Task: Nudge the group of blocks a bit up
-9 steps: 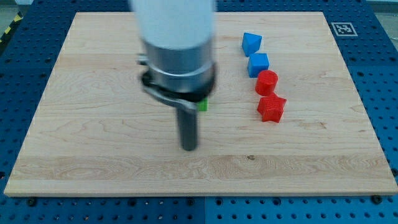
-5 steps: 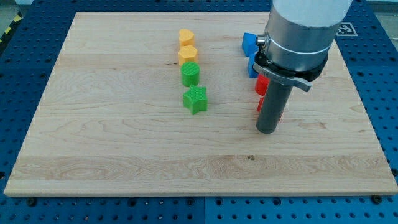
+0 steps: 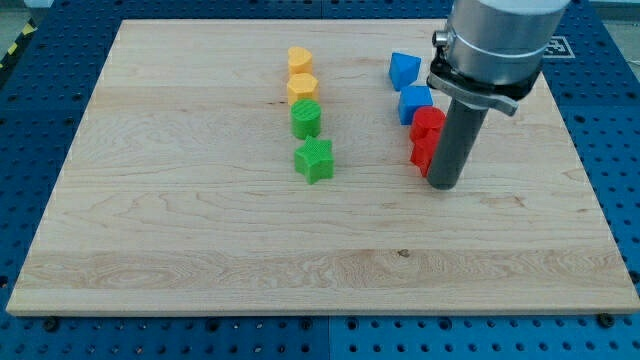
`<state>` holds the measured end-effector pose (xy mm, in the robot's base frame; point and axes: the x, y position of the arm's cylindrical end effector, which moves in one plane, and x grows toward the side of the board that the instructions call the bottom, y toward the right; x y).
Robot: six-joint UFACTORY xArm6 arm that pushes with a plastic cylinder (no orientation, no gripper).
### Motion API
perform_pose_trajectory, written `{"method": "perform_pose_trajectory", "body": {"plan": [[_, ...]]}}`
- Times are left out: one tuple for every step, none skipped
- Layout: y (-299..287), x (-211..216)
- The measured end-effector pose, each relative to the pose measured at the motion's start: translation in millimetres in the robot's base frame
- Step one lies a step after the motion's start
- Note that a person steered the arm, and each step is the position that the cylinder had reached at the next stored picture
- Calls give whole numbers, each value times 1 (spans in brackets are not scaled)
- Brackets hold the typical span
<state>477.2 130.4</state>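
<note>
Two columns of blocks stand on the wooden board (image 3: 180, 230). The left column holds a yellow heart-like block (image 3: 299, 59), a yellow hexagon (image 3: 302, 88), a green cylinder (image 3: 306, 118) and a green star (image 3: 314, 160). The right column holds a blue pointed block (image 3: 403, 70), a blue cube (image 3: 414, 103), a red cylinder (image 3: 427, 124) and a red block (image 3: 421, 156) partly hidden by the rod. My tip (image 3: 445, 185) rests on the board touching the lower right side of that red block, at the bottom of the right column.
A fiducial marker (image 3: 555, 45) sits at the board's top right corner. Blue perforated table (image 3: 620, 150) surrounds the board on all sides.
My tip has swept from the middle of the board, below the left column, to the right, then a little up against the lowest red block. That red block has shifted slightly up.
</note>
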Motion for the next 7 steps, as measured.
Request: {"method": "perform_pose_trajectory", "body": {"plan": [[0,-29],[0,-55],[5,-66],[-3,-66],[-34,-73],[-47,-91],[-46,-125]]}}
